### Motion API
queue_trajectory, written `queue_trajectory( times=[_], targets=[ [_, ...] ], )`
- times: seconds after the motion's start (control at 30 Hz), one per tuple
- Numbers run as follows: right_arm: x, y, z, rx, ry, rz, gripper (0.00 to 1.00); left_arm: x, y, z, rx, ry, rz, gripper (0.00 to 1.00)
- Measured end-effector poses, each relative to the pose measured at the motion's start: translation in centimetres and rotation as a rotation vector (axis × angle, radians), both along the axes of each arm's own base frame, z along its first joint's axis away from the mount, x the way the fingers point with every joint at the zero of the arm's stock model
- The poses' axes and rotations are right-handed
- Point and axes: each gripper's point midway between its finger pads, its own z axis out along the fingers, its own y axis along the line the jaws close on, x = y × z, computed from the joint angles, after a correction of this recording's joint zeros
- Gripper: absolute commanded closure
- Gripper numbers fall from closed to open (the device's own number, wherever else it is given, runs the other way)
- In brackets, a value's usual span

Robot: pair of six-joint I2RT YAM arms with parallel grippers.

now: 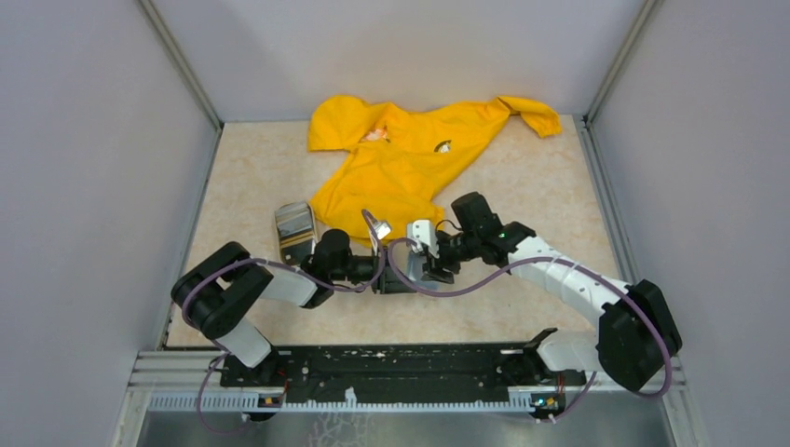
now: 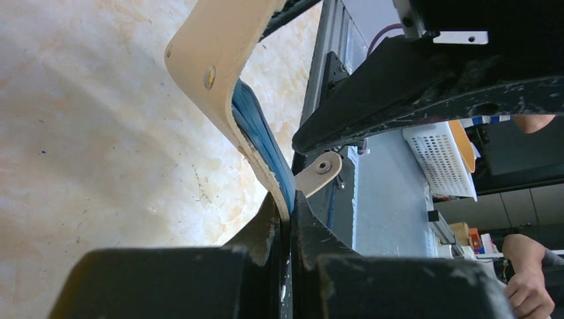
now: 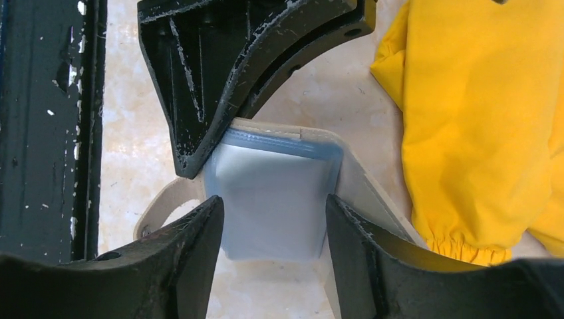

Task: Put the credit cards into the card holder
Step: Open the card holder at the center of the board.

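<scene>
While the left end effector (image 2: pixel 290 212) is clamped together on one edge of the card holder (image 2: pixel 213 46), holding the tan wallet on edge over the bench (image 2: pixel 100 146) with its flap curling away, the right end effector (image 3: pixel 274 206) faces it from the opposite side, fingers apart and set astride the bluish clear pocket (image 3: pixel 269 166). No card shows between them, and whether those fingers press on the pocket's sides cannot be told. The credit cards (image 1: pixel 296 233) lie as a striped stack on the bench behind the left end effector, beside its wrist and well apart from the right one, so the step in hand reads as spreading the holder open before a card is fetched. Doing it well likely calls for a firm left grip near the fold while the right end effector parts only one sleeve, gently, since the thin plastic layers look prone to buckle or slide together. A yellow garment (image 3: pixel 479 119) sprawls just beside the right end effector, its cuff near the holder's flap, and could snag on an outward sweep. The snap tab (image 2: pixel 320 171) dangles just past the left fingertips, and the black mounting rail (image 3: pixel 40 133) runs along the right end effector's other flank, narrowing the room to turn.
</scene>
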Motion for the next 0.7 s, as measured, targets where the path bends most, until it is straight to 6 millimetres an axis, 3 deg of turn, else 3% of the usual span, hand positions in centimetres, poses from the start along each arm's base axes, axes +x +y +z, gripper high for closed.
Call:
queue_trajectory(
  times=[0.3, 0.57, 0.7],
  targets=[
    [-0.3, 0.8, -0.9, -0.032, 0.0, 0.005, 0.36, 0.1, 0.0, 0.7, -0.021, -0.044, 0.007, 1.0],
    [-0.2, 0.8, -1.0, -0.04, 0.005, -0.016, 0.56, 0.3, 0.1, 0.7, -0.022, -0.073, 0.021, 1.0],
    [-0.4, 0.8, -1.0, -0.041, 0.012, -0.019, 0.58, 0.6, 0.2, 0.8, -0.015, -0.102, 0.03, 1.0]
  ],
)
